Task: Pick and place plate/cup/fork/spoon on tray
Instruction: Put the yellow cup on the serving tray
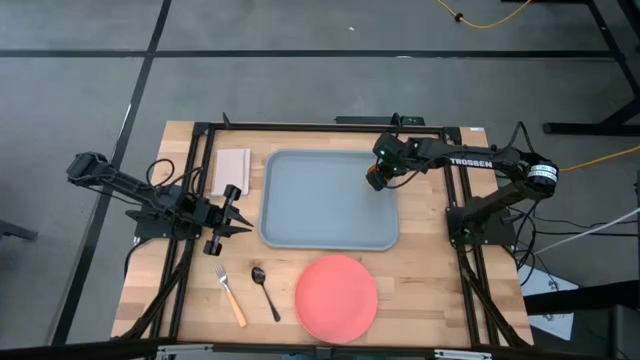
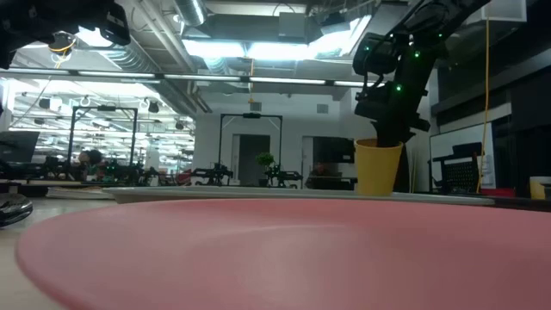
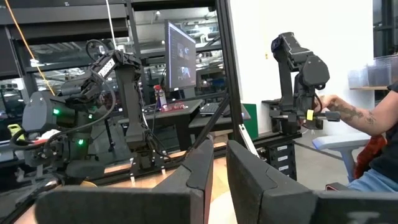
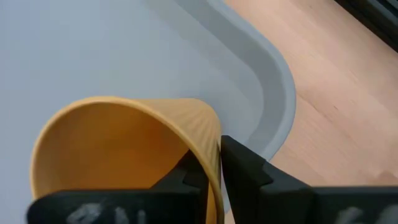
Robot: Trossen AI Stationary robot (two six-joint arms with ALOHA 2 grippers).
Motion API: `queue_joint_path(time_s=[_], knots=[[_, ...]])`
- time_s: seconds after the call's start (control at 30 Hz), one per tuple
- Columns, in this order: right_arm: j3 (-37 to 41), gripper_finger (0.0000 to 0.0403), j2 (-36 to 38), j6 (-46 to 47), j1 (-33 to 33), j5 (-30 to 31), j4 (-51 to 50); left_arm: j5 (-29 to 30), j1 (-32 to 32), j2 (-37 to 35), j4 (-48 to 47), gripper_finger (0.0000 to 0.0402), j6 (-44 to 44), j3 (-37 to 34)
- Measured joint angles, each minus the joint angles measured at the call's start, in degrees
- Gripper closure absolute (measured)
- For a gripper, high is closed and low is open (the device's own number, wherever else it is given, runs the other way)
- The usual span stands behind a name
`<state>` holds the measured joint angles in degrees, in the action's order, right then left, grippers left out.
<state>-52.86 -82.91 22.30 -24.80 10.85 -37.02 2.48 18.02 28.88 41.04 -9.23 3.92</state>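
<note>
My right gripper [image 1: 377,180] is shut on the yellow-orange cup [image 2: 379,168] over the far right corner of the grey-blue tray [image 1: 300,205]. The cup stands upright; the tray's rim hides its bottom in the low view. The coral-red plate [image 1: 336,298] lies flat on the table near the front edge. The orange-handled fork [image 1: 231,296] and the dark spoon [image 1: 265,292] lie flat to the plate's left. My left gripper [image 1: 246,228] hovers shut and empty beside the tray's left edge. My right gripper pinches the cup's wall at the rim [image 4: 210,155], one finger [image 4: 180,177] inside the cup and one [image 4: 249,171] outside. The fingers come from above, pointing down. The cup stays upright, mouth up; whether its bottom rests on the tray I cannot tell.
A small pale rectangular pad [image 1: 232,170] lies left of the tray's far corner. A black frame [image 1: 300,127] runs around the table's far and side edges. Bare wood shows right of the plate. A person's arm [image 3: 348,115] shows beyond the table.
</note>
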Motion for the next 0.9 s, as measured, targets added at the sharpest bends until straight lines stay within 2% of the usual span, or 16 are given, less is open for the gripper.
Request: queue_joint_path(time_s=[0.9], knots=[[-0.02, 0.0354, 0.03, -0.28, 0.00, 1.51, -0.01, -0.22, 0.00, 0.00, -0.76, 0.0363, 0.09, 0.00]])
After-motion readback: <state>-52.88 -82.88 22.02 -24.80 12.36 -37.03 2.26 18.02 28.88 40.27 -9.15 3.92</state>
